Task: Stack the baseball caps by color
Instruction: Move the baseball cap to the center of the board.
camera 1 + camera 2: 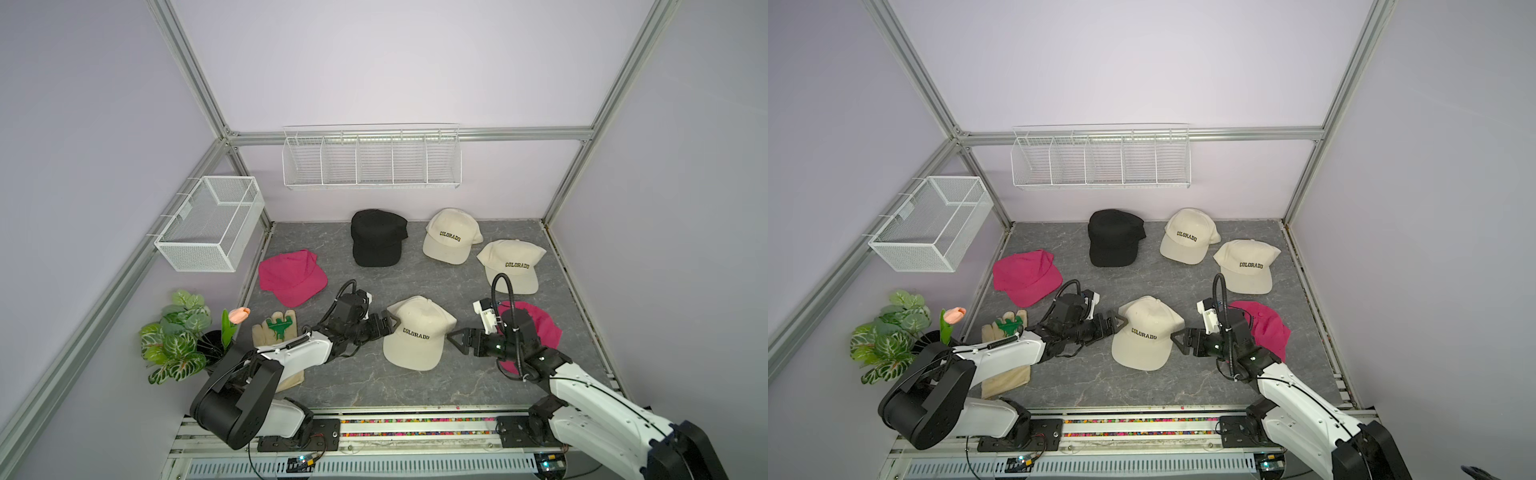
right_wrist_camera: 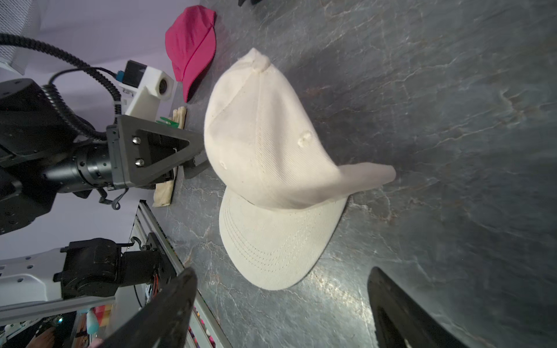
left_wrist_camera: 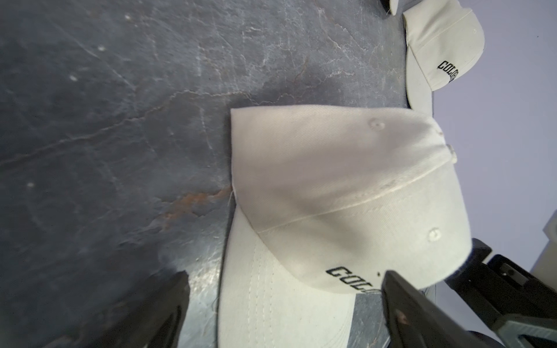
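On the grey stone-patterned desk (image 1: 353,382), the near cream cap (image 1: 415,332), lettered COLORADO, is laid crown up with its brim turned toward the robot's base. It is flanked by both claws. The left claw (image 1: 389,323) is held just beside the crown's left side; whether the cloth is touched cannot be told. The right claw (image 1: 455,338) is held close to the cap's right side, and in the right wrist view a strip of desk is seen between its fingers (image 2: 168,307) and the brim. Both claws are spread wide, and nothing is gripped by either.

At about the same depth, a beige glove (image 1: 276,328) with a green mark is partly covered by the left arm, and a potted plant (image 1: 178,340) is set beyond the desk's left edge. The near pink cap (image 1: 544,328) is partly hidden behind the right arm.

Farther back, the far pink cap (image 1: 291,276) is laid by the left edge and the right cream cap (image 1: 513,264) by the right edge. Farthest, the black cap (image 1: 376,243) and the far cream cap (image 1: 451,237) are placed side by side near the back wall; how many black caps are piled there cannot be told.

A wire basket (image 1: 212,224) is hung on the left wall and a wire rack (image 1: 370,160) on the back wall.
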`<state>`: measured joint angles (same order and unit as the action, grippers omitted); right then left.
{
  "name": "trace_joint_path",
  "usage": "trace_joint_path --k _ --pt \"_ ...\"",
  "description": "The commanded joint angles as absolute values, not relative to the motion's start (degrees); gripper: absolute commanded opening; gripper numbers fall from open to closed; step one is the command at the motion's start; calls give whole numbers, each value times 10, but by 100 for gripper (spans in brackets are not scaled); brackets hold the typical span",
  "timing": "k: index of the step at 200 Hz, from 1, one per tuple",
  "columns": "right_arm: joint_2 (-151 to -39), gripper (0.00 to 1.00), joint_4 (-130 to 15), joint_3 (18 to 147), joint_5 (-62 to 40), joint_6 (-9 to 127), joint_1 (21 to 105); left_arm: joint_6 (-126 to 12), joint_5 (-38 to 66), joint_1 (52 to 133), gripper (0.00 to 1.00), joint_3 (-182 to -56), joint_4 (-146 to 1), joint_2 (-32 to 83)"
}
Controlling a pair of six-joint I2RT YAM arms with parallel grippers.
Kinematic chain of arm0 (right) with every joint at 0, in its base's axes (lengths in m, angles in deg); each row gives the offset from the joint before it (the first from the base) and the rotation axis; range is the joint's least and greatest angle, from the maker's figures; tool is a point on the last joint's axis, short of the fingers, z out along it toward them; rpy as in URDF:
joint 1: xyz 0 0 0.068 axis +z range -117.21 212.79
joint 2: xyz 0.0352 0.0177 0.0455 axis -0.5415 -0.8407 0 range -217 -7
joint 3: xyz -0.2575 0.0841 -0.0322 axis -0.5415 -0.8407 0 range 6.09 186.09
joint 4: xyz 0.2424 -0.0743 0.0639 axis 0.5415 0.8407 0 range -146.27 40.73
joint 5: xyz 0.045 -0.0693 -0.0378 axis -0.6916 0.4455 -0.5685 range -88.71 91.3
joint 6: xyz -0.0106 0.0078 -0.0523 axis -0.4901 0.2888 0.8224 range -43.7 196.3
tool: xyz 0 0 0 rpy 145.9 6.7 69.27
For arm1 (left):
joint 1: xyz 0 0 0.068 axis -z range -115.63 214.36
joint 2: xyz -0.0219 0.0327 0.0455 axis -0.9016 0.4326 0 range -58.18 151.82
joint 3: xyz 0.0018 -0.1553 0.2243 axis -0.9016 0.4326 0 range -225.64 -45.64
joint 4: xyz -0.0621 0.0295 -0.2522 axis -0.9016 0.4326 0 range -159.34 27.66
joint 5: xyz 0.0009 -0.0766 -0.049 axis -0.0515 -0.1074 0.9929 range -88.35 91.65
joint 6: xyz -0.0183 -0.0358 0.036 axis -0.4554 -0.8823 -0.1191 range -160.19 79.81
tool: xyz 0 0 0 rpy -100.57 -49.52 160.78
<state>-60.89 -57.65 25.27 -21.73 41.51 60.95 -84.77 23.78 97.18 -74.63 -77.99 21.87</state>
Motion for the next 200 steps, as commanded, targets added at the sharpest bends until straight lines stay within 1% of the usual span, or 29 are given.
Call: trace_joint_path --k 1,18,37,67,85,121,140,159,185,200 --pt "-645 89 -611 272 -245 446 619 -876 235 979 98 -740 -809 229" --pt "-680 89 -620 284 -258 454 624 -893 230 980 98 -739 -797 234" --pt "-713 89 -636 292 -270 466 628 -901 235 982 98 -727 -817 237" --pt "-772 89 -638 314 -256 485 633 -899 236 983 98 -730 -820 249" --pt "-815 89 -677 323 -266 491 633 -897 244 985 98 -744 -836 270" --pt "-901 89 -740 355 -253 483 633 -927 292 985 98 -768 -935 337" --pt "-931 89 -760 379 -246 476 633 -924 299 985 98 -785 -932 362" --pt "-950 89 -755 415 -210 485 633 -912 303 981 98 -808 -924 379" --pt "-997 89 -773 461 -184 485 630 -868 267 969 99 -851 -851 380" --pt "-1033 89 -786 485 -185 477 629 -855 263 956 99 -866 -844 385"
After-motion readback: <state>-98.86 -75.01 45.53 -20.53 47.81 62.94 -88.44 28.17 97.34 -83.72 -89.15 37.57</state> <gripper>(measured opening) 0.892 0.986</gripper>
